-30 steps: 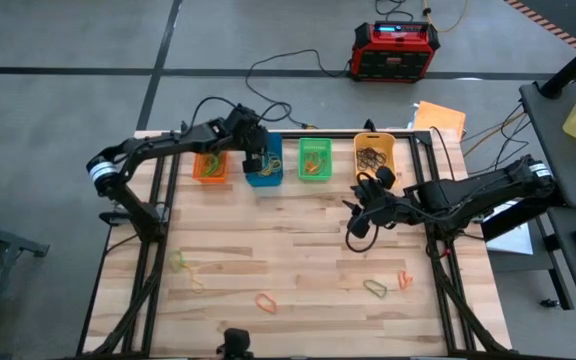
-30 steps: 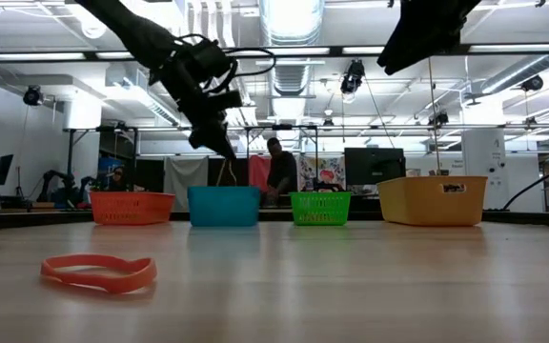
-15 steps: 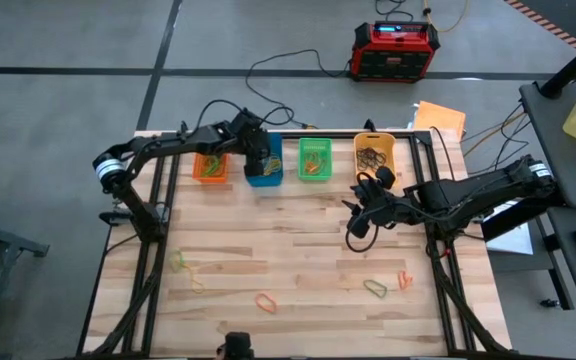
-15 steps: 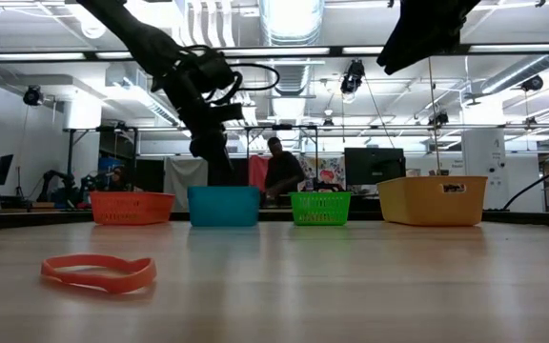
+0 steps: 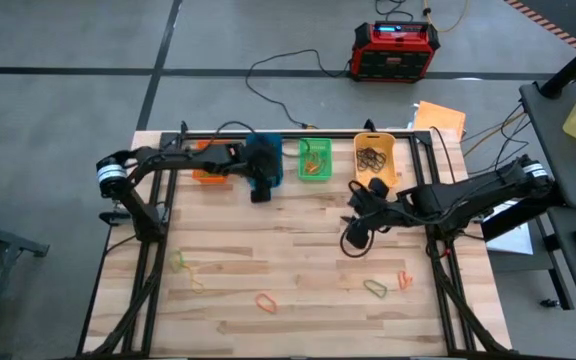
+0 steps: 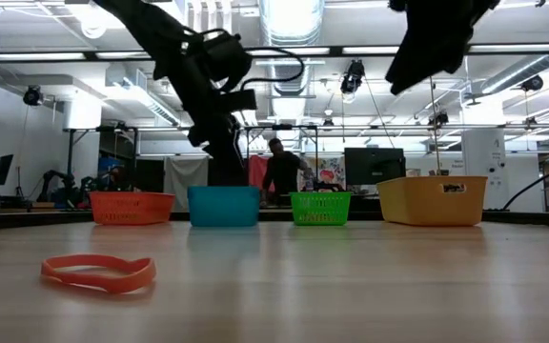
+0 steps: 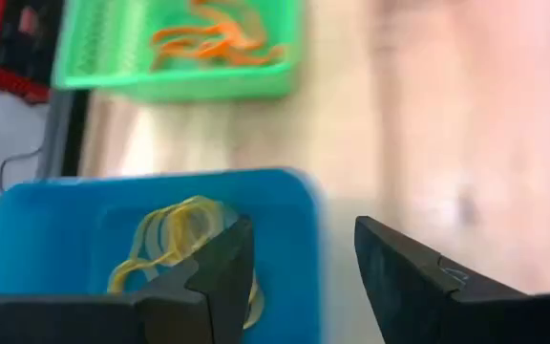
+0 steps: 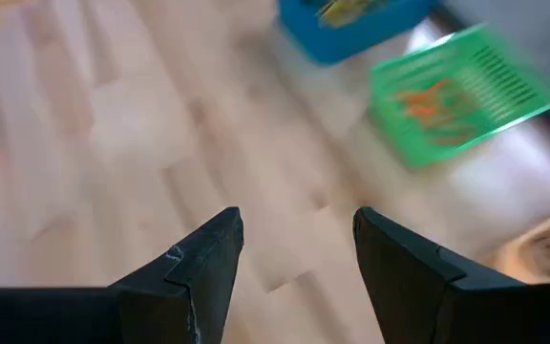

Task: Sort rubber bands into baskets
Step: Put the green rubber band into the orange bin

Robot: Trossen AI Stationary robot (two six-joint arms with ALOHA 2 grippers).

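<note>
My left gripper (image 5: 260, 186) (image 7: 304, 258) hangs open over the near rim of the blue basket (image 7: 65, 220), holding nothing. Yellow rubber bands (image 7: 175, 244) lie inside that basket. The baskets stand in a row along the far edge: orange (image 5: 208, 168), blue (image 5: 266, 152), green (image 5: 315, 160) with orange bands, and yellow (image 5: 374, 155) with dark bands. My right gripper (image 5: 352, 238) (image 8: 299, 239) hovers open above the middle of the table, right of centre. Loose rubber bands lie near the front: greenish ones (image 5: 183, 265), an orange one (image 5: 265, 301) (image 6: 98, 272), a green one (image 5: 375, 288) and an orange one (image 5: 405, 280).
Black frame rails (image 5: 153, 250) run along both sides of the wooden table (image 5: 288, 250). A red-and-black box (image 5: 396, 50) with cables sits on the floor beyond the far edge. A person (image 6: 279, 176) stands in the room behind the baskets.
My left gripper has opened over the blue basket and let go of a yellow band that hung from it, then drawn slightly toward the table's near edge. My right gripper has shifted a little toward the near edge, still open.
</note>
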